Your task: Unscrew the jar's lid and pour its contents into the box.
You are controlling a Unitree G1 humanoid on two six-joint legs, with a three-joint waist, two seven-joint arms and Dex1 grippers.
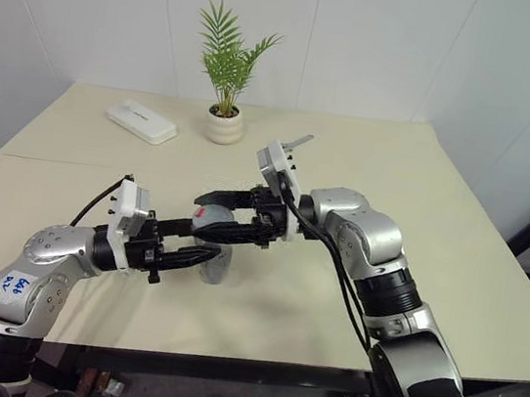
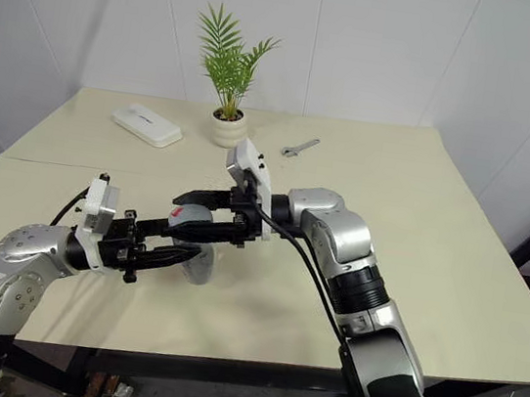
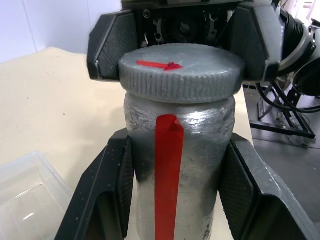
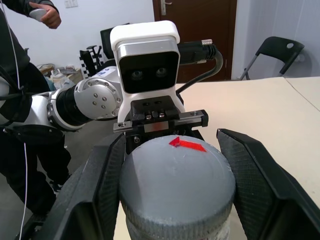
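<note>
Above the table [image 1: 457, 235], left fingers [image 3: 107, 190] clamp the level jar [image 3: 180, 165], right fingers [image 4: 100, 190] its lid [image 4: 177, 185].

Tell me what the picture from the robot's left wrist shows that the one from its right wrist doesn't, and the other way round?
Left wrist only: the jar's side with a long red strip, clamped in the left claw, and a corner of the clear box on the table.

Right wrist only: a person standing beyond the table, a folding chair and a dark door.

Both: the grey lid with its small red mark, and the right claw's fingers on either side of it.
</note>
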